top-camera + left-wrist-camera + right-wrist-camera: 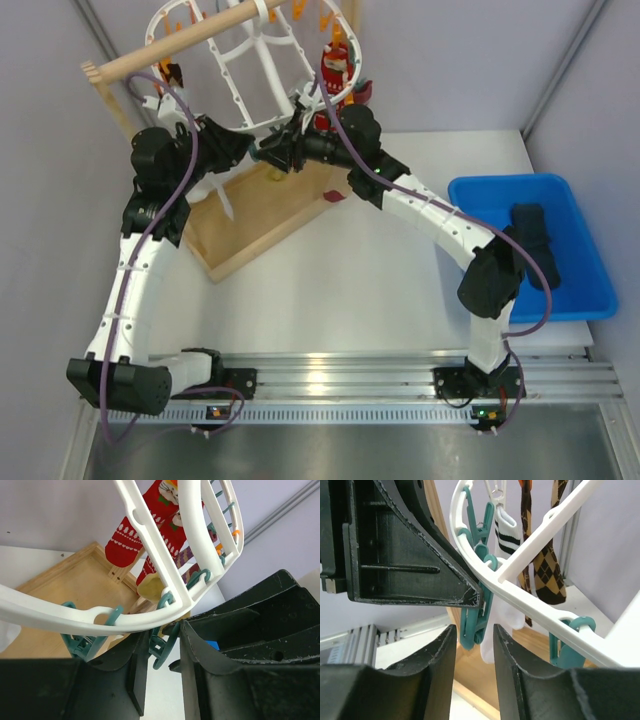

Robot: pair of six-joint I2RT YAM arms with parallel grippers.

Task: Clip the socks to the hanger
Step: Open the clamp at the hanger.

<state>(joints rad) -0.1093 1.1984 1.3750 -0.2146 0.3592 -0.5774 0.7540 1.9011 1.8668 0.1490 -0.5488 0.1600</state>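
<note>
At the hanger (192,535) rim, left and right jaws each stand apart around a teal clip (472,625), red socks (125,545) behind

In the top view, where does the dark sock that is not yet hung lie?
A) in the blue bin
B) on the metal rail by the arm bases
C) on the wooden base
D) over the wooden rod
A: the dark sock lies inside the blue bin on the right side of the table, away from the hanger.
</note>
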